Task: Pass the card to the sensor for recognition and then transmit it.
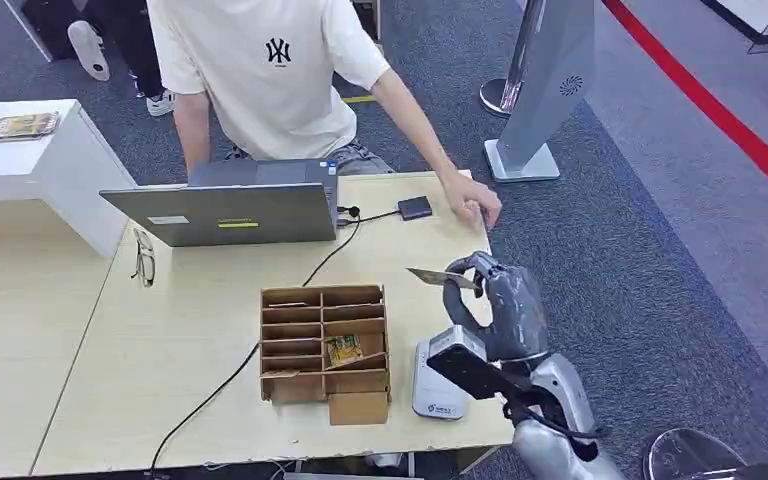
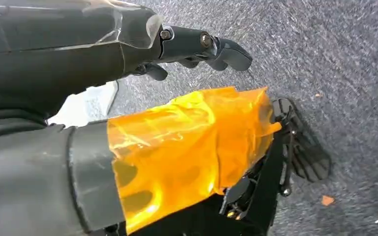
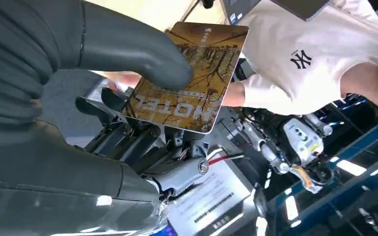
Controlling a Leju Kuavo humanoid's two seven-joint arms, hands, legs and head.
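My right hand point(image 1: 500, 300) is raised over the right end of the table and pinches a card point(image 1: 430, 276) between thumb and fingers, held steeply tilted. In the right wrist view the card point(image 3: 197, 73) is yellow-brown with "HOTEL" printed on it, and my thumb point(image 3: 138, 49) presses on its face. The white sensor box point(image 1: 438, 385) stands on the table just below and behind my wrist. A person in a white T-shirt point(image 1: 270, 70) sits across the table, one hand point(image 1: 475, 205) resting on the tabletop beyond the card. My left hand point(image 2: 197, 44) hangs over grey carpet, holding nothing.
A cardboard sorter point(image 1: 325, 350) with another card in one slot sits left of the sensor. Behind it are an open laptop point(image 1: 230, 210), a small dark device point(image 1: 414, 208) on a cable, and glasses point(image 1: 144, 257). A grey kiosk stand point(image 1: 540, 90) stands on the carpet at the right.
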